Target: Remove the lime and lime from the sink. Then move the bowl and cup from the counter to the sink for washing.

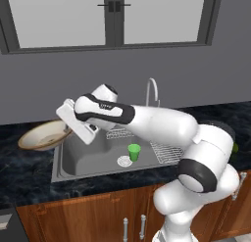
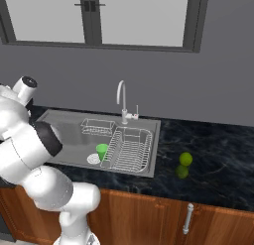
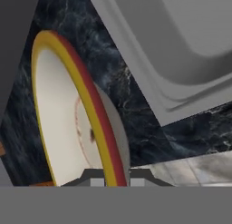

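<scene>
The bowl [image 1: 43, 136], tan-rimmed with a white inside, hangs tilted over the counter [image 1: 24, 172] at the sink's left edge. My gripper [image 1: 68, 130] is shut on its right rim. In the hand view the yellow and red rim of the bowl [image 3: 68, 114] runs down between my fingertips, where the gripper [image 3: 111, 177] pinches it. The green cup [image 1: 134, 152] [image 2: 101, 150] stands upright in the sink [image 1: 88, 160] [image 2: 69, 135] beside the white drain. Two limes [image 2: 185, 158] [image 2: 181, 171] lie on the counter [image 2: 213, 154] right of the sink.
A curved faucet [image 1: 153, 91] [image 2: 120, 97] rises behind the basin. A wire dish rack [image 2: 130, 150] takes up the sink's right side and a small wire basket [image 2: 96, 126] sits at the back. My arm spans the basin from the right.
</scene>
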